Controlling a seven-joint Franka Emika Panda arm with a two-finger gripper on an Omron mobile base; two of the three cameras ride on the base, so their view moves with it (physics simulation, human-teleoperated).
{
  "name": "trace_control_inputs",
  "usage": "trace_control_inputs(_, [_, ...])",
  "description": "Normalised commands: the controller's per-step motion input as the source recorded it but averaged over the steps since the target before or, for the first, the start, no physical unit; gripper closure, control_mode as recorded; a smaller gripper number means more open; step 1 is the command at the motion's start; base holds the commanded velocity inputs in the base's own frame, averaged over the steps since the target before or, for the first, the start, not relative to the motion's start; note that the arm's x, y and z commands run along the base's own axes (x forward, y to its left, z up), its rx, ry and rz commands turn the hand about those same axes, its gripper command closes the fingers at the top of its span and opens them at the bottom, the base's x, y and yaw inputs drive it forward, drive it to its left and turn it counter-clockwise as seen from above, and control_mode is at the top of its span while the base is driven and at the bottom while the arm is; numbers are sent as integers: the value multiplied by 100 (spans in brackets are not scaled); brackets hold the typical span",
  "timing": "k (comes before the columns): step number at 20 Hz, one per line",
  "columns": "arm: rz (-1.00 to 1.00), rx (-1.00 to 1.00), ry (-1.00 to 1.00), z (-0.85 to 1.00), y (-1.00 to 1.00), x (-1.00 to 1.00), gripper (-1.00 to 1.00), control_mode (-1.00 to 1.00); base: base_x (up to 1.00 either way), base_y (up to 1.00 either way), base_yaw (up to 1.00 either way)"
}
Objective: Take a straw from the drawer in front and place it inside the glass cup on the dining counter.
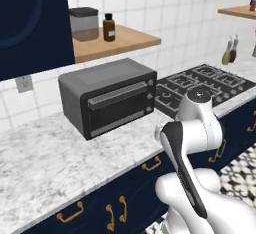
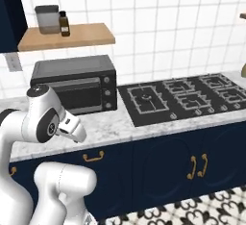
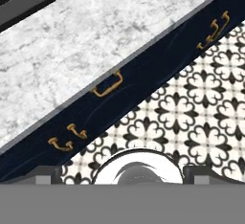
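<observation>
marble worktop (image 3: 72,41) top | drawer (image 3: 124,86) shut, gold handle (image 3: 107,85) | patterned floor tiles (image 3: 191,108) below

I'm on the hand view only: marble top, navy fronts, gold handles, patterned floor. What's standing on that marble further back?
Observer: A dark grey toaster oven stands on the worktop, with its door shut.
Operator: Anything beside it?
Observer: A black gas hob is set into the marble to its right.
Operator: And on the wall above?
Observer: A wooden shelf carries a grey canister and a brown bottle.
</observation>
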Motion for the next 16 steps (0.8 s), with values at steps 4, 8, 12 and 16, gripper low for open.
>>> trace_control_inputs(4, [0,0,0,0,0,0,-100,100,-56,35,-40])
trace_control_inputs(8, [0,0,0,0,0,0,-100,100,-42,50,-37])
trace_control_inputs(12, [0,0,0,0,0,0,-100,100,-38,40,-34])
trace_control_inputs(16, [0,0,0,0,0,0,-100,100,-48,20,-38])
